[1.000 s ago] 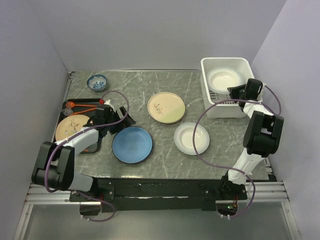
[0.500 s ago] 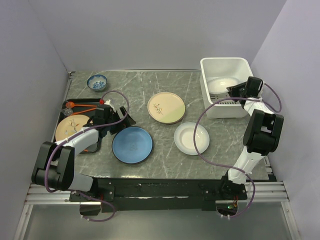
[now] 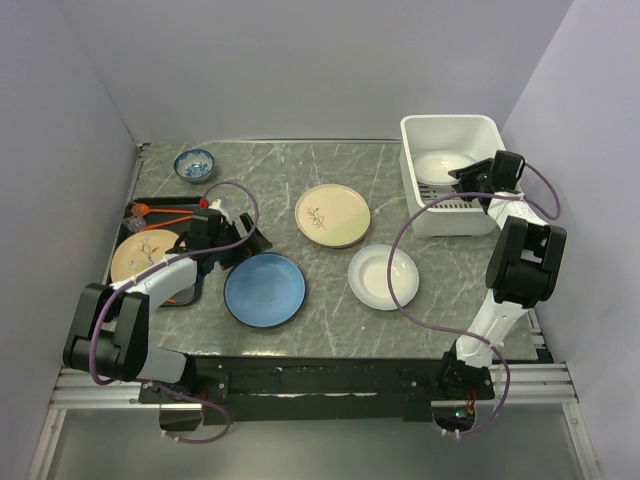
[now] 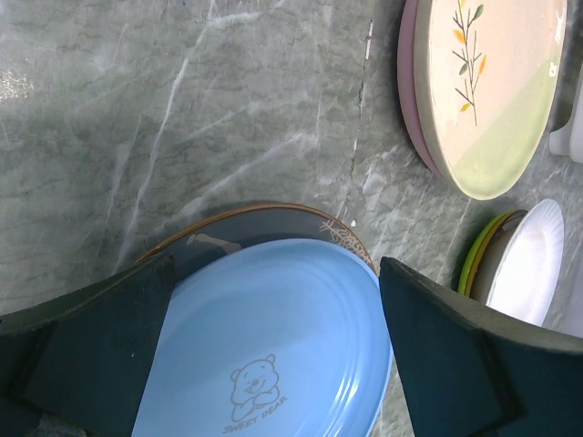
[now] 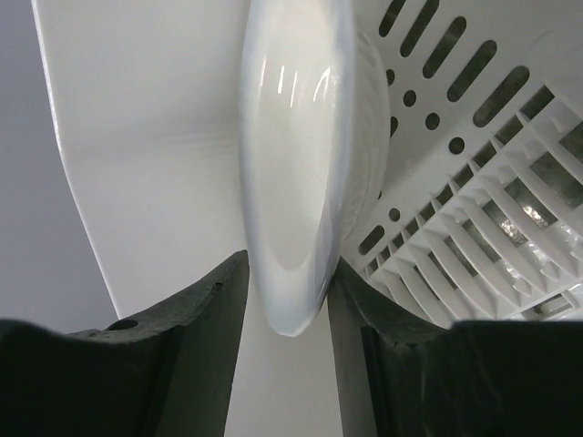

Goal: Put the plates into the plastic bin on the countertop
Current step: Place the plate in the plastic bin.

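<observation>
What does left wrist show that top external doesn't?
Left wrist only: the bear print on the blue plate, a dark plate under it, a pink plate under the sprig plate, and a green plate under the white plate.
Top external only: the plastic bin with the right gripper at a second white plate inside, the patterned bowl, and a tan plate at far left.
Both: the blue, sprig and white plates on the countertop, and the left gripper at the blue plate.
</observation>
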